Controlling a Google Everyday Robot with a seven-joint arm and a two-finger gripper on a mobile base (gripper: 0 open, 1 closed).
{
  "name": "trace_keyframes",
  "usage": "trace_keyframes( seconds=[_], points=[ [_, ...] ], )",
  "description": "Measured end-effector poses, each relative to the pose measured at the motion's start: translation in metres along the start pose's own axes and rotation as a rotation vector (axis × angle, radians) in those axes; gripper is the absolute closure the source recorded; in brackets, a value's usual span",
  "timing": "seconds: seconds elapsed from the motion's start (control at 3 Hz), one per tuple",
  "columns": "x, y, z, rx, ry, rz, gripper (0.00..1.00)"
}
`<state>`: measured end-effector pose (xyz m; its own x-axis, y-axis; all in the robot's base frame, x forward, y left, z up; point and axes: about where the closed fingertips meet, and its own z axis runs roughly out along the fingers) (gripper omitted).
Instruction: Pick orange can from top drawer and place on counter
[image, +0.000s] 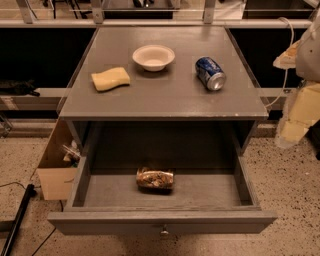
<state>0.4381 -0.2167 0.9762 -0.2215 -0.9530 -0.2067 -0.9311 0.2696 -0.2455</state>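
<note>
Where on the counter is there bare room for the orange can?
The counter has a bare front strip, nearer than the sponge and blue can; the back corner behind the sponge is bare too. Crowded: the row of sponge, bowl, blue can. The orange can lies in the drawer; the pincer sits off the counter's blue-can side.

Likely a robot test area in an office-type building rather than a home: speckled terrazzo floor (290, 200) under the gripper (289, 131) at the right edge, a metal railing (150, 23) beyond it, and, well to its left, an open cardboard box (52, 175) of oddments beside one lone grey counter (165, 95).
</note>
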Motion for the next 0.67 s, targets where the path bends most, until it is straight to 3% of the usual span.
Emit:
trace_keyframes(
  seconds=[0.33,0.67],
  points=[
    [0.0000,0.0000,0.0000,0.000,0.000,0.000,0.00],
    [-0.0022,-0.0061,0.0056,-0.008,-0.053,0.010,0.00]
  ],
)
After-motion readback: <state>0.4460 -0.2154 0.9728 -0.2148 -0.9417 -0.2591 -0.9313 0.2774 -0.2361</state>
